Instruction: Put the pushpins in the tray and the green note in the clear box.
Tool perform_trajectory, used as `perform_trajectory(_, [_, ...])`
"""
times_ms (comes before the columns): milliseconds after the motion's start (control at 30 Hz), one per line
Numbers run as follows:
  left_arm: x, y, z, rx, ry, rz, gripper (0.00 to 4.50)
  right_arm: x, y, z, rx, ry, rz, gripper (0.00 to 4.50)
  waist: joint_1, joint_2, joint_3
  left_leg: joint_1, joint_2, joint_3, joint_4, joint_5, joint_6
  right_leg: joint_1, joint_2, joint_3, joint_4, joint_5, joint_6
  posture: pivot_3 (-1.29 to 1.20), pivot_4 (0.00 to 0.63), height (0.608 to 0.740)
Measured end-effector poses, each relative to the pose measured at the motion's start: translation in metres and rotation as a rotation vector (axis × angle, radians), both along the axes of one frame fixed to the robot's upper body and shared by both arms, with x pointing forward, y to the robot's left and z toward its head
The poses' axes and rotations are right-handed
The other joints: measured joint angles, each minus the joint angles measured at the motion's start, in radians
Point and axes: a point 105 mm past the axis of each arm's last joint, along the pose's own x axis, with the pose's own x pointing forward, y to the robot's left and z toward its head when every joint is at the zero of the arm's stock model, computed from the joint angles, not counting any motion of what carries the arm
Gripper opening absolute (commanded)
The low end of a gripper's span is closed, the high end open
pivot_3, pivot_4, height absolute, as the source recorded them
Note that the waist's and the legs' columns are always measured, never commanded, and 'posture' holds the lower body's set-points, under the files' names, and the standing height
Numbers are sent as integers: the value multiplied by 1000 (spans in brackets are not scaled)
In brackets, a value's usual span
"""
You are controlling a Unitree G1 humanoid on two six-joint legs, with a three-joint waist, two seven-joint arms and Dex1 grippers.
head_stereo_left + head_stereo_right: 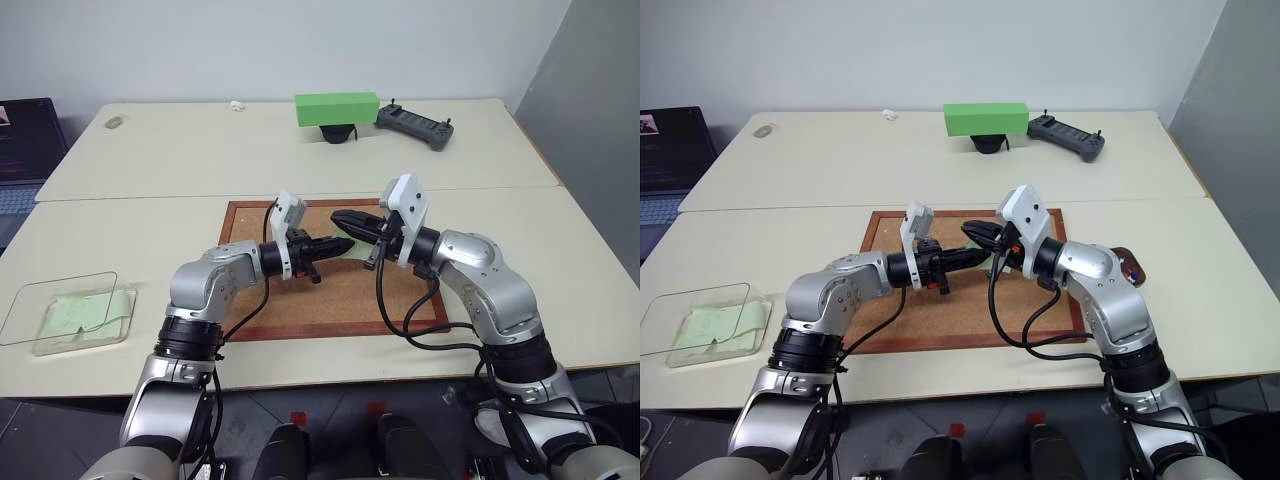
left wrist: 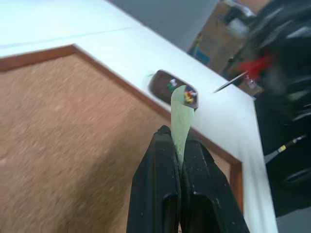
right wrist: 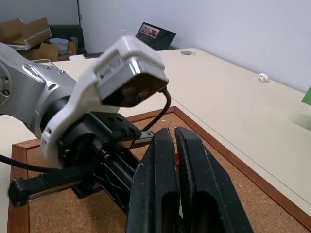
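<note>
**Both grippers pinched on the green note above the corkboard**

Nearest the robot, the large wood-framed corkboard [image 1: 330, 290] lay flat on the pale cream tabletop [image 1: 150, 240], and everything else is placed from it. Well above its far half, the left gripper [image 1: 332, 246] had its two black fingers pressed together on one end of the small pale mint-green paper note [image 2: 181, 121], which stood up between them. The right gripper [image 1: 340, 219] met it there from the other side, its fingers likewise pressed together; a sliver of green between them suggested it pinched the same note.

Well to the left of the corkboard, near the table's front edge, sat the shallow clear plastic box [image 1: 30, 300] holding other pale green sheets [image 1: 85, 312]. Just beside the corkboard's right edge lay the small dark maroon dish-like tray [image 2: 160, 83], with tiny coloured-headed pushpins [image 2: 188, 94] inside it.

Beyond the corkboard, across a seam in the table, stood a bright green block [image 1: 336, 108] and beside it a dark handheld controller [image 1: 414, 125]. A laptop [image 1: 22, 150] showed off the far left, with a plain white wall [image 1: 300, 45] behind.
</note>
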Motion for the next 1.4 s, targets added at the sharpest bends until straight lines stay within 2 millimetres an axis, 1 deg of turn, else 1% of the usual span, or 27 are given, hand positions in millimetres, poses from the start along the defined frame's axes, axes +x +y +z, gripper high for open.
perform_trajectory(233, [4,4,0,-18,21,29,11,-1,-3,-1,-1,-4,-15,0,0,0,0,0,0,0,0,0,0,0,0,0,0,0,0,0,150,740])
perform_trajectory(333, [2,4,3,-8,-5,18,11,-2,-10,0,-1,-15,-45,0,2,0,0,-1,0,-1,0,0,0,0,0,0,-1,0,0,0,150,740])
perform_trajectory(367, [-1,2,7,12,-41,-6,11,-2,-19,-1,1,-18,-81,0,3,0,0,-2,1,-2,0,0,0,0,0,0,-2,0,0,0,150,740])
perform_trajectory(500, [-13,3,29,96,-226,-82,11,2,-76,-15,-24,24,-305,0,18,0,0,-3,0,-2,-1,0,-1,0,-2,0,-5,0,0,0,150,740])
perform_trajectory(567, [-19,-1,35,128,-302,-121,11,2,-96,-19,-32,44,-393,0,20,0,0,-3,0,0,-1,0,-1,0,-2,0,-5,0,0,0,150,740])
perform_trajectory(600, [-22,-6,36,148,-341,-148,11,2,-105,-21,-37,49,-436,0,20,0,0,-3,0,0,-1,0,-1,0,-2,1,-5,0,0,0,150,740])
perform_trajectory(633, [-26,-12,36,168,-385,-182,11,1,-119,-23,-43,60,-497,0,21,0,0,-3,0,0,-1,0,-1,1,-2,1,-5,0,0,0,150,740])
perform_trajectory(733, [-34,-28,30,254,-528,-266,11,4,-179,-35,-47,135,-754,0,24,0,0,-3,-2,2,-1,0,0,1,-3,2,-6,0,0,0,150,740])
perform_trajectory(767, [-36,-33,27,275,-562,-292,11,5,-194,-37,-29,162,-820,0,24,0,0,-2,-2,3,-1,0,0,1,-3,2,-6,0,0,0,150,740])
perform_trajectory(833, [-40,-43,21,279,-593,-334,11,7,-209,-42,0,200,-889,0,17,0,0,-1,-3,5,-1,0,0,1,-1,4,-5,0,1,0,150,740])
perform_trajectory(900, [-44,-52,17,277,-613,-371,11,10,-213,-48,21,237,-911,0,8,0,0,0,-1,5,-1,0,0,1,2,4,-5,0,0,0,150,740])
perform_trajectory(1000, [-45,-57,13,269,-618,-391,11,16,-214,-56,41,274,-924,0,1,1,0,1,0,5,-2,0,0,1,4,4,-4,0,0,0,150,740])
perform_trajectory(1100, [-41,-56,10,277,-617,-386,11,23,-217,-63,59,313,-937,0,1,1,0,0,-1,5,-1,0,0,1,3,5,-4,0,0,0,150,740])
perform_trajectory(1267, [-34,-55,6,291,-616,-351,11,27,-213,-74,106,383,-917,0,8,1,0,0,-2,5,-1,0,0,1,2,4,-4,0,1,0,150,740])
perform_trajectory(1400, [-32,-56,8,284,-625,-336,11,31,-213,-81,133,422,-915,0,9,1,0,0,-2,5,-1,0,1,1,2,4,-4,0,0,0,150,740])
